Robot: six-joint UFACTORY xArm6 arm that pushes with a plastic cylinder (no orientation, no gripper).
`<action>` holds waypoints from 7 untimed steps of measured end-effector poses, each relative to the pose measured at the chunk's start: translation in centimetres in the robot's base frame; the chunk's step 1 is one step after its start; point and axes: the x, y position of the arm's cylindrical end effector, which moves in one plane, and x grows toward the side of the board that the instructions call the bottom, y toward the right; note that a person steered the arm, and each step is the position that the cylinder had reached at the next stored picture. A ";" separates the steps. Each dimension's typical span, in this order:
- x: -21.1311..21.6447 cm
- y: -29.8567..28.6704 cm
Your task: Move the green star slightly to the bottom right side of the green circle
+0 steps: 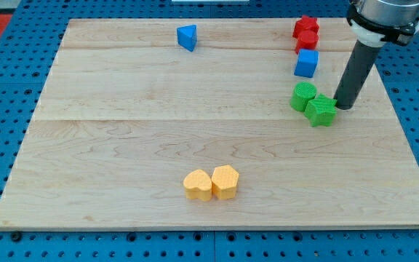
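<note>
The green circle (302, 95) sits at the board's right side. The green star (321, 110) lies against it, at its lower right. My tip (342, 107) is at the star's upper right edge, touching or nearly touching it. The dark rod rises from there toward the view's top right.
A blue cube (306, 63) stands just above the green circle, with two red blocks (305, 33) above it. A blue triangle (187, 36) is at the top middle. Two orange blocks (211, 183) sit together near the bottom middle. The wooden board (122, 131) lies on a blue pegboard.
</note>
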 end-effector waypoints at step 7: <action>8.3 -5.9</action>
